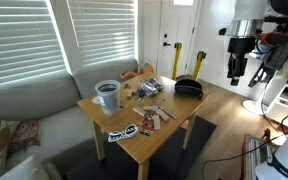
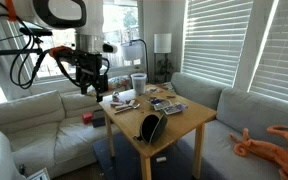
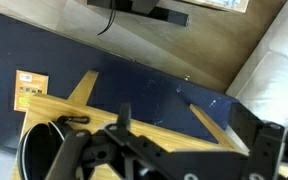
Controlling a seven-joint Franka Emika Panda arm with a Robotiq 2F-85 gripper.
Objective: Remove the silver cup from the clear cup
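The clear cup [image 1: 107, 97] stands upright near the table corner closest to the sofa, and it also shows in an exterior view [image 2: 138, 83]. The silver cup [image 1: 107, 89] sits nested inside it, seen as a dark grey insert. My gripper [image 1: 233, 74] hangs high in the air beyond the opposite end of the table, far from the cups, as both exterior views show [image 2: 88, 88]. It is open and empty. In the wrist view the open fingers [image 3: 196, 135] frame the table's edge over a dark blue rug. The cups are out of view there.
A black object [image 1: 189, 87] lies on the wooden table [image 1: 174, 125] at the end nearest my gripper, also in the wrist view [image 3: 39, 155]. Several small items [image 1: 149, 112] are scattered mid-table. A grey sofa [image 1: 34, 110] flanks the table. An orange plush toy [image 2: 274, 145] lies on the sofa.
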